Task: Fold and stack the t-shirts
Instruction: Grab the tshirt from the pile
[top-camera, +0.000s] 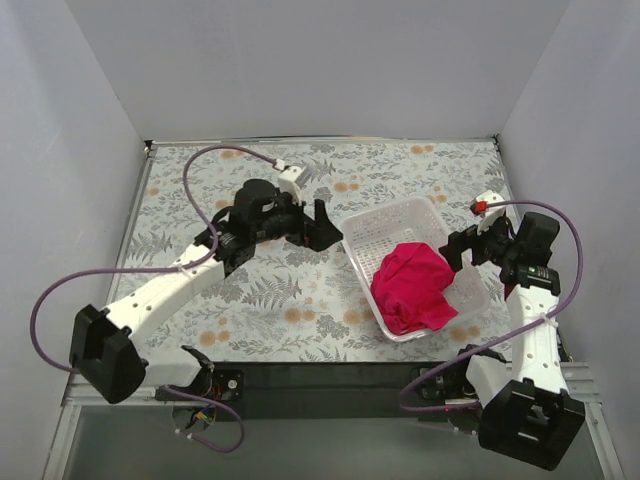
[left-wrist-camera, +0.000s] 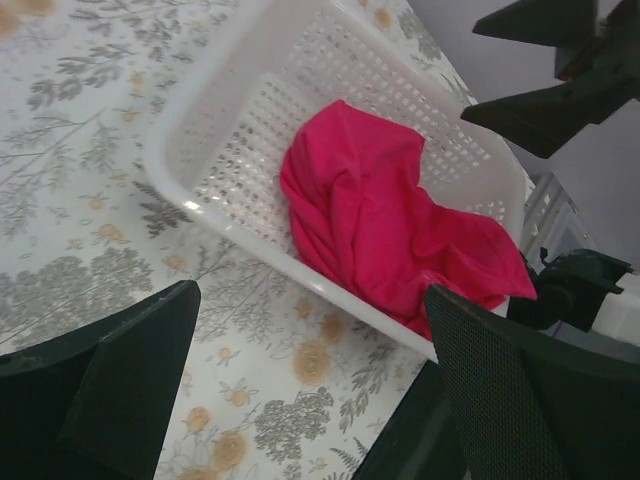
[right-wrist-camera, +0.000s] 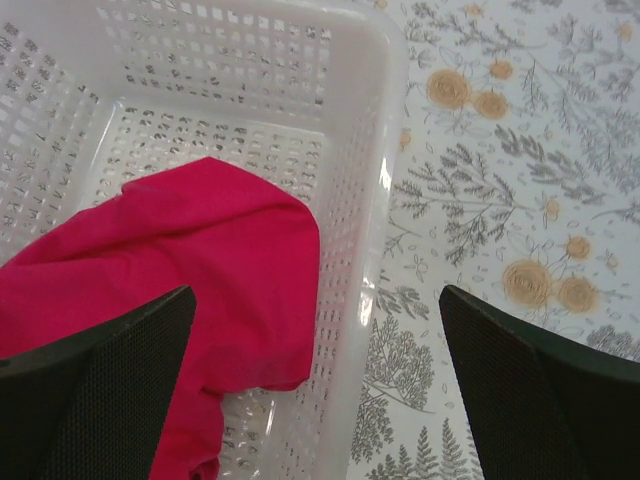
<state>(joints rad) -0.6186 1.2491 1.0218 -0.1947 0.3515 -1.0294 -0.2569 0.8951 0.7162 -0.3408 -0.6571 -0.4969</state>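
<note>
left jaws and right jaws gape empty, flanking the basket (top-camera: 395, 222) holding the crumpled t-shirt (top-camera: 412, 285).

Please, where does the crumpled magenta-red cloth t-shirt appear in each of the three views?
Top external: magenta-red cloth t-shirt right of centre, near end of the white plastic mesh basket.
Left wrist: centre to right, inside the basket.
Right wrist: lower left, inside the basket.
Shared landmark: the basket around it.

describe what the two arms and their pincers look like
The left arm and right arm have white links with black joints and bases, each trailed by a looping purple cable. The left pincer and right pincer are black, with broad wedge fingers faced in fine mesh texture.
</note>
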